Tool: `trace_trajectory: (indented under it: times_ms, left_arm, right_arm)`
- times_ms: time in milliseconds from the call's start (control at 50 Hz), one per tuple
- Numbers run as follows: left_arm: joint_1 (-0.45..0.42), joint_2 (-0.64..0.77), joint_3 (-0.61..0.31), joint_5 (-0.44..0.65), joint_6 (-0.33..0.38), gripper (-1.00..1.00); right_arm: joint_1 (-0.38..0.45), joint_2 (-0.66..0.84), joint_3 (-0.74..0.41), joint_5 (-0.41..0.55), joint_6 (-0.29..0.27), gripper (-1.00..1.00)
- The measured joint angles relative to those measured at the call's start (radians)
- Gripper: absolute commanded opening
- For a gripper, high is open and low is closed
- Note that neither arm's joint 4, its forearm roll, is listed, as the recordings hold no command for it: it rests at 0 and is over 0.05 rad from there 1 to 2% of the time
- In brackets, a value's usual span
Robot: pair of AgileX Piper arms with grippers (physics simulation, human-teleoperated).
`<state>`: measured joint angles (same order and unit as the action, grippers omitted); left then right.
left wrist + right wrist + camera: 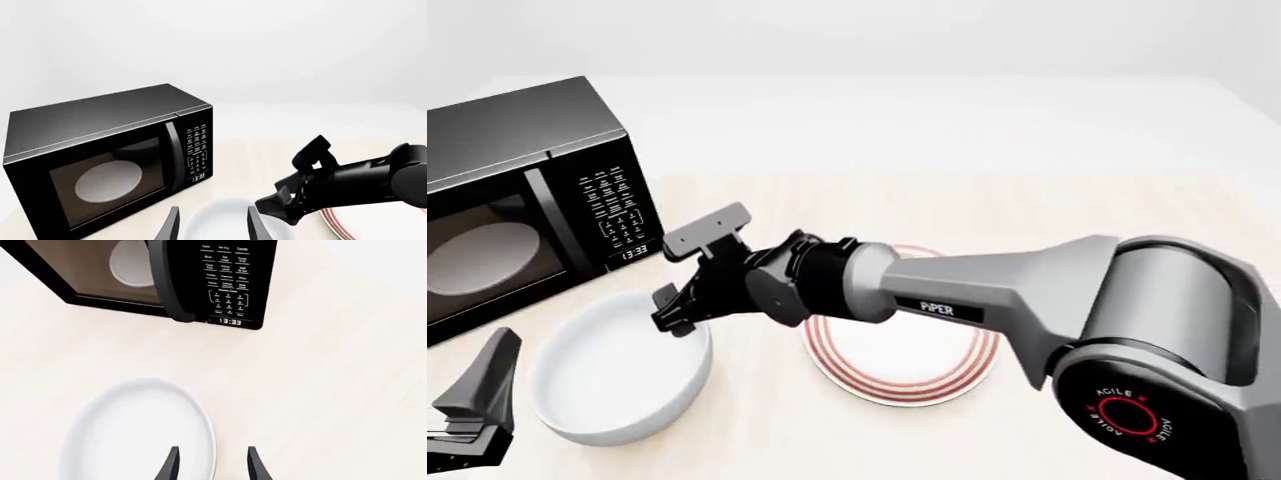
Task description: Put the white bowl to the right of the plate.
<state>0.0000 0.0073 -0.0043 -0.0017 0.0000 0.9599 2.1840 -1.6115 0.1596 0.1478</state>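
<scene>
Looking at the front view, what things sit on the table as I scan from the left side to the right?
Microwave → white bowl → plate. The right arm's end effector reaches across, hanging over the bowl's right rim.

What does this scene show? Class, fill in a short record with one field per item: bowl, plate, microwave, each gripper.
bowl: white bowl on the table, left of the plate
plate: red-ringed plate, partly under the right arm
microwave: black microwave, door closed, far left, clock 13:33
right gripper: right gripper open, straddling the bowl's near-plate rim
left gripper: left gripper open, pointing at the bowl
task: bowl not yet moved
</scene>
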Motion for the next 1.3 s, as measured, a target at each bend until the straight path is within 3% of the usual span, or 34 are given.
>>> trace_trajectory:
  times_ms: [680,1300]
  left_arm:
    - [0.000,0.000,0.000,0.000,0.000,1.00]
    - [0.000,0.000,0.000,0.000,0.000,1.00]
  right_arm:
    - [0.000,0.076,0.012,-0.060,0.086,1.00]
    - [-0.001,0.118,0.010,-0.086,0.114,1.00]
